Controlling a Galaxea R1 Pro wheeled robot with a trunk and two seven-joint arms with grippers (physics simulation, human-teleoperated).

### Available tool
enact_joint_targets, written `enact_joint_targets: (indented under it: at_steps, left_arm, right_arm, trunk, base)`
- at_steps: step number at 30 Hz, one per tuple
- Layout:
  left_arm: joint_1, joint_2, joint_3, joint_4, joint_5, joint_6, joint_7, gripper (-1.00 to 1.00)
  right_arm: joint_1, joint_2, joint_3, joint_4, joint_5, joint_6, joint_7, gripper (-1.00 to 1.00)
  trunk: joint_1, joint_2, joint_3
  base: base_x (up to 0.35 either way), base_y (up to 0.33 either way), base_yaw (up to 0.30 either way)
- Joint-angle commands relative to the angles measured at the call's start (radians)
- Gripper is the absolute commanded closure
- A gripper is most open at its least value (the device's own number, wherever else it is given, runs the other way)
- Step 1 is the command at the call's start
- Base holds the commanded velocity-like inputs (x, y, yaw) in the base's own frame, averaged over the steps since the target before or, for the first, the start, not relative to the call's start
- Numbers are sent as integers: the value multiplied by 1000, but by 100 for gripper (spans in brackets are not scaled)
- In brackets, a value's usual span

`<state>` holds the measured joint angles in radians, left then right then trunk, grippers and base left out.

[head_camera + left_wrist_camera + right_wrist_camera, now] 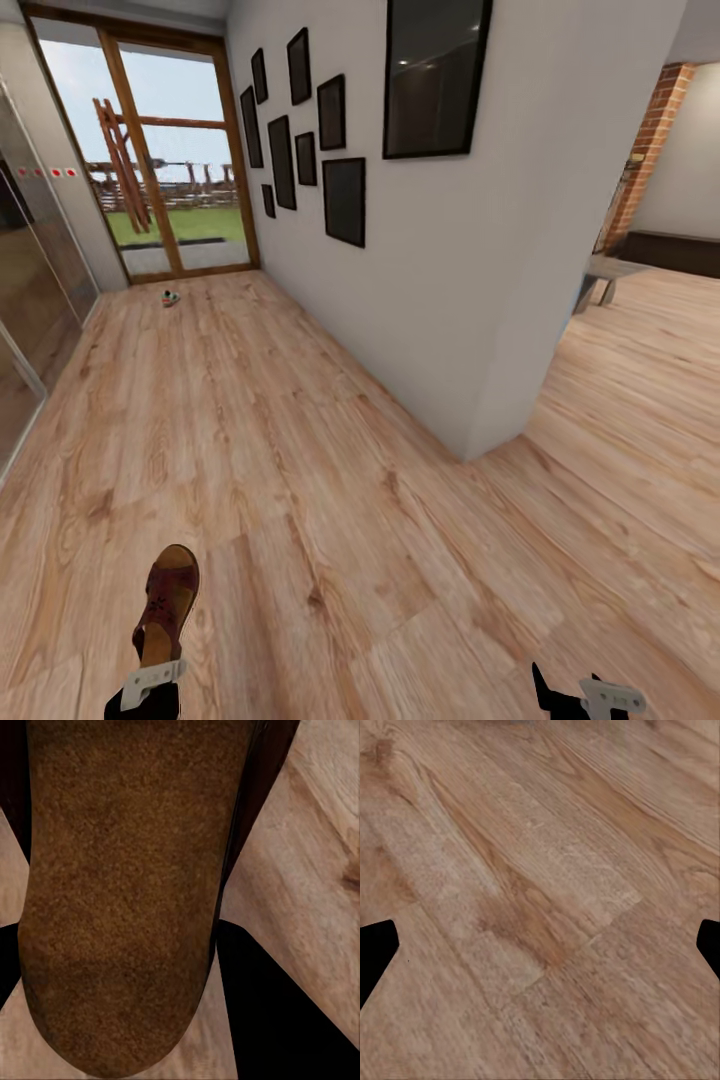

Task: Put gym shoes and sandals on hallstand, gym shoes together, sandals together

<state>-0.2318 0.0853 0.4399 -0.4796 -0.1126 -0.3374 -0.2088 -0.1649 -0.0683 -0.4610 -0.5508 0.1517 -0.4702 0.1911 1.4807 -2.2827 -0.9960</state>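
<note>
The left gripper (150, 690), at the lower edge of the head view, is clenched on a dark brown sandal (167, 603), gripping it at the heel end so that the toe points away from the robot, up the corridor. Only the pale bracket and a bit of black body of this gripper show; its fingertips are cut off by the frame or covered by the sandal. In the left wrist view the sandal's grainy brown insole (124, 892) takes up most of the picture between two black fingers (289, 1020), which lie against its sides. The right gripper (585, 695) sits low at the other corner of the head view, also partly cut off. In the right wrist view only the black tips of its fingers (375, 949) reach in from opposite edges, set wide apart and released, with nothing between them.

The corridor floor (300, 430) of light wood-grain planks spreads across all views. A grey wall (450, 250) hung with dark framed pictures (343, 200) runs along its right side and ends at a corner. At the far end stands a glazed wooden door (170, 160). Just before it lies a gym shoe (171, 297), small and blurred: white with hints of green and red. Past the corner, a brick pillar (645, 140) and a grey bench (605, 272), partly hidden by the wall.
</note>
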Motion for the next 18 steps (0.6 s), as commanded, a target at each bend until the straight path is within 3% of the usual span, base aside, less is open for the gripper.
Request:
enact_joint_targets:
  at_steps: [1,18]
  left_arm:
    - [-1,-1,9,1,-13,-5,-6,100]
    - [-1,-1,11,1,-13,-5,-6,100]
  right_arm:
    - [-1,1,-8,0,10,-4,7,-100]
    - [-1,1,-8,0,9,-4,7,-100]
  trunk:
    - [0,0,-1]
    - [0,0,1]
  base:
    - [337,108,258]
    - [297,179,272]
